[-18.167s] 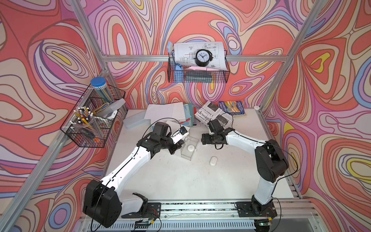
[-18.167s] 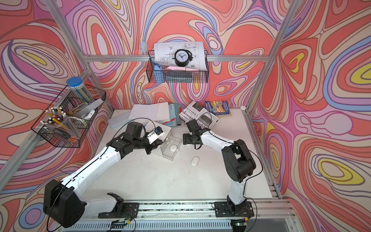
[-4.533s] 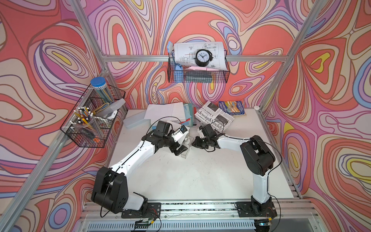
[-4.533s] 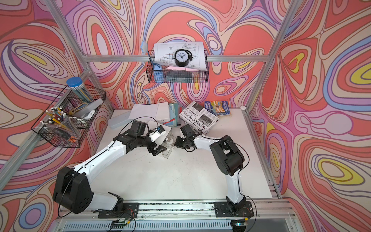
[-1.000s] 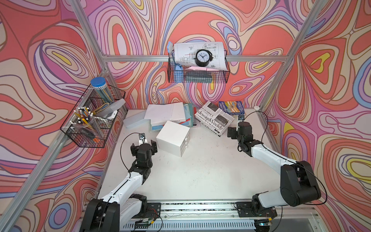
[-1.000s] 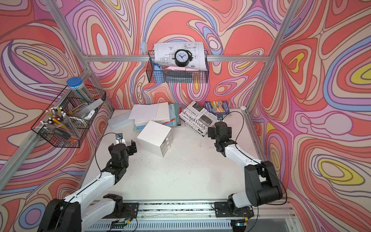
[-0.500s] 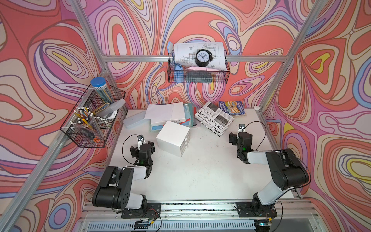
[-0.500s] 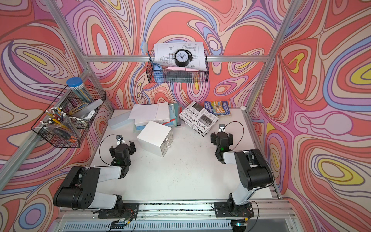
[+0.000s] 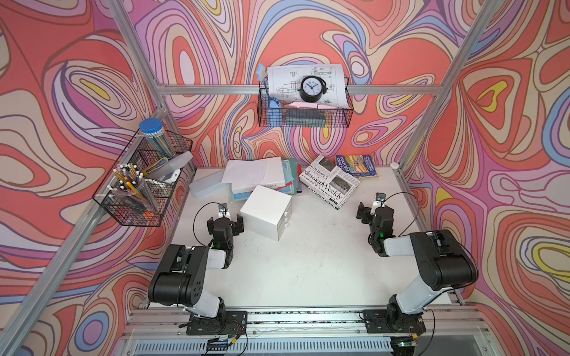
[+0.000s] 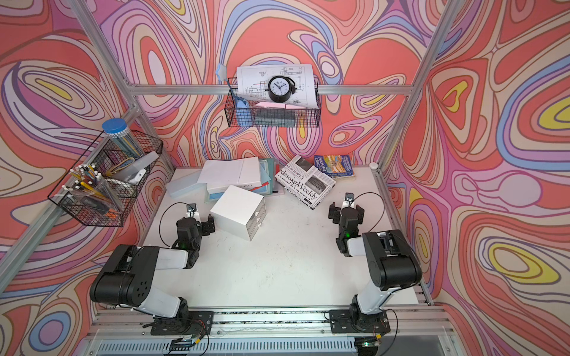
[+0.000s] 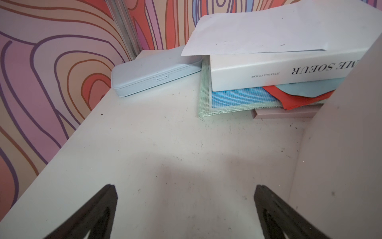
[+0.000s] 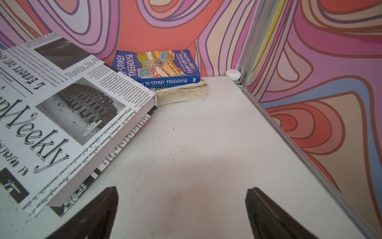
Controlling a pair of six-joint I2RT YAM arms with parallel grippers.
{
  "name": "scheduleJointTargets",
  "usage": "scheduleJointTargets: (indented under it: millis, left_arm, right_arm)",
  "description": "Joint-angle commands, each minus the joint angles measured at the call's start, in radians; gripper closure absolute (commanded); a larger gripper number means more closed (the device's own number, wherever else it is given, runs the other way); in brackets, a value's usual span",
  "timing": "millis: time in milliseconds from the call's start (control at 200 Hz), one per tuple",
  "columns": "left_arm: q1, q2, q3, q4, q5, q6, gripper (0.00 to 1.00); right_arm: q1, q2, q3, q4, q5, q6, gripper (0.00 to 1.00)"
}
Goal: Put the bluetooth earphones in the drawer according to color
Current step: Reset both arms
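Tabletop (image 9: 308,271) recorded in both top views, with both arms folded low toward the front rail. The drawer (image 9: 266,212), a white cabinet set askew left of centre, is shown with its three knobbed fronts pushed flush; its contents cannot be made out. The left gripper (image 9: 225,219) is held just beside the cabinet's blank side wall, its jaws spread wide and nothing between them. In the left wrist view only bare table is seen between the black fingers (image 11: 99,211), and whether the nearer finger touches the cabinet cannot be told. A frosted pencil box (image 11: 155,74) and a white book (image 11: 268,66) on coloured sheets are seen beyond. The right gripper (image 9: 373,212) is likewise spread wide and empty, held low near the table's right edge, just beside a newspaper-print book (image 12: 62,115) that overlaps a blue paperback (image 12: 159,68). A white earphone case (image 12: 232,74) is seen in the far right corner, against the frame post (image 12: 248,41), well apart from the drawer.
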Motion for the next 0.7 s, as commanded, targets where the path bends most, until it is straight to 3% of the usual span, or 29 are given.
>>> scheduleJointTargets:
  millis: [0, 696]
  left_arm:
    - [0.006, -0.007, 0.015, -0.009, 0.025, 0.010, 0.02]
    - [0.006, 0.003, 0.007, 0.023, 0.022, 0.013, 0.01]
  right_arm:
    - [-0.020, 0.019, -0.031, 0.063, -0.045, 0.040, 0.02]
    - [-0.020, 0.032, -0.029, 0.087, -0.035, 0.034, 0.02]
